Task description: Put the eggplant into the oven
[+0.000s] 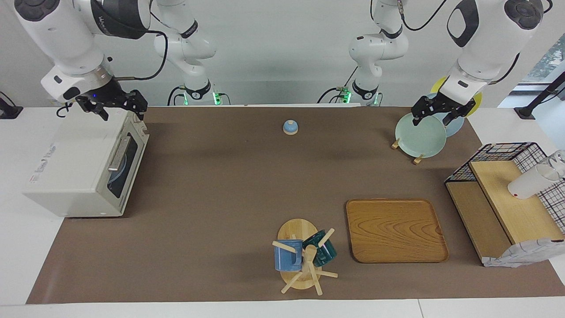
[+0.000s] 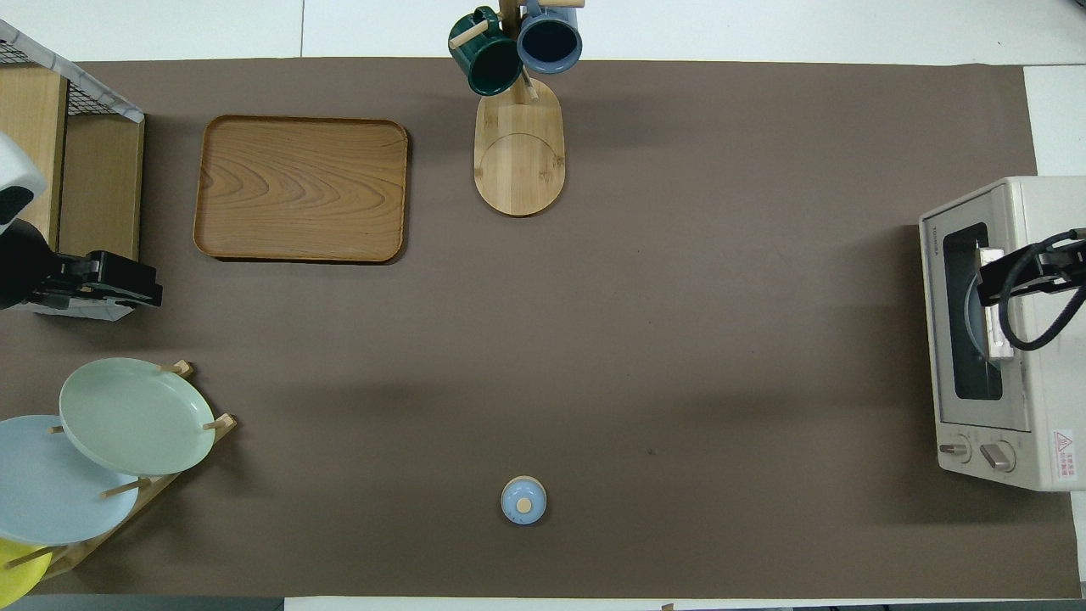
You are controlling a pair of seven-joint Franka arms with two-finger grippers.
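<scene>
The eggplant is out of view in both views. The off-white oven [image 1: 75, 163] stands at the right arm's end of the table with its dark glass door shut; a pale blue plate shows through the glass. From overhead the oven [image 2: 1044, 255] shows its door and knobs. My right gripper [image 1: 115, 108] hangs open just over the oven's top edge above the door, with nothing between its fingers; overhead it is the right gripper [image 2: 991, 284] over the door. My left gripper [image 1: 433, 116] hangs open and empty beside the plate rack; overhead, the left gripper [image 2: 140, 288] shows.
A plate rack [image 1: 417, 157] holds green, blue and yellow plates at the left arm's end. A small blue lid [image 1: 290, 127] lies near the robots. A wooden tray [image 1: 395, 229], a mug tree [image 1: 304, 260] and a wire shelf [image 1: 499, 154] stand farther out.
</scene>
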